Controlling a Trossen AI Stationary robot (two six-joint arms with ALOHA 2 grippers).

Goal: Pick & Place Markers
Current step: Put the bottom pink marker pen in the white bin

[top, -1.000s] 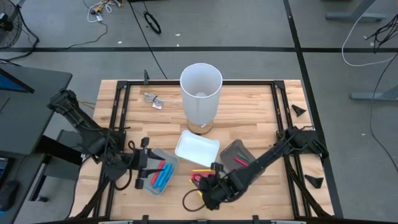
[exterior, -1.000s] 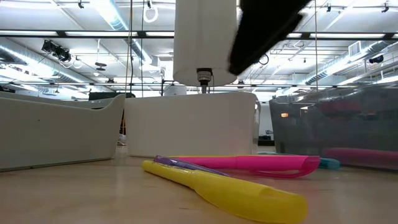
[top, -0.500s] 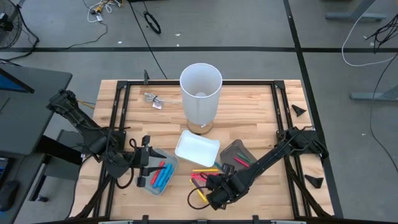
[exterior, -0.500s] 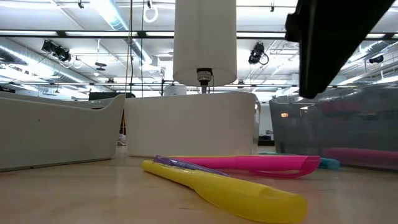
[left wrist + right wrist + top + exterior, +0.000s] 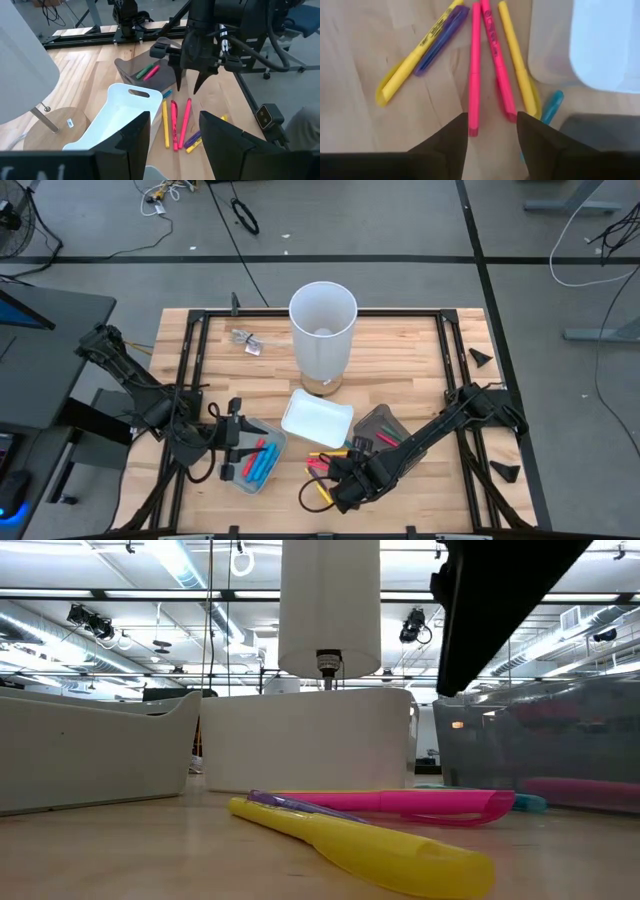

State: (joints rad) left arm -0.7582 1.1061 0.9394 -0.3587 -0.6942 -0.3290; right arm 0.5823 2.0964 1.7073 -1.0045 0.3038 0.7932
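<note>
right gripper [image 5: 492,132]: fingers parted, nothing between them, hanging over the loose markers on the wood. From the left wrist view you can see its tips [image 5: 186,85] clear of the table.
target: I'd say the nearer pink marker [image 5: 474,70]. It runs straight ahead of the gap, its near end just in front of the left finger.
neighbours: second pink marker [image 5: 496,60] lies just beside it toward the right finger, nearly touching at the far end; yellow marker [image 5: 516,60] beyond that. Another yellow [image 5: 415,55] and a purple one [image 5: 441,39] sit apart on the other side.
how to do it: shift a little so the gap straddles only the one pink pen, then come straight down. Keep the right finger in the slot between the two pinks, or you'll pinch both.
risk: thin round pens probably roll; close slowly, mid-body rather than at the end.
drop-off: my guess is the dark tray [image 5: 385,428] right behind the gripper, which already holds a few.
left gripper [image 5: 172,145]: you don't need it now. Fingers apart, empty, over the grey tray [image 5: 255,455] with blue and red markers inside.
</note>
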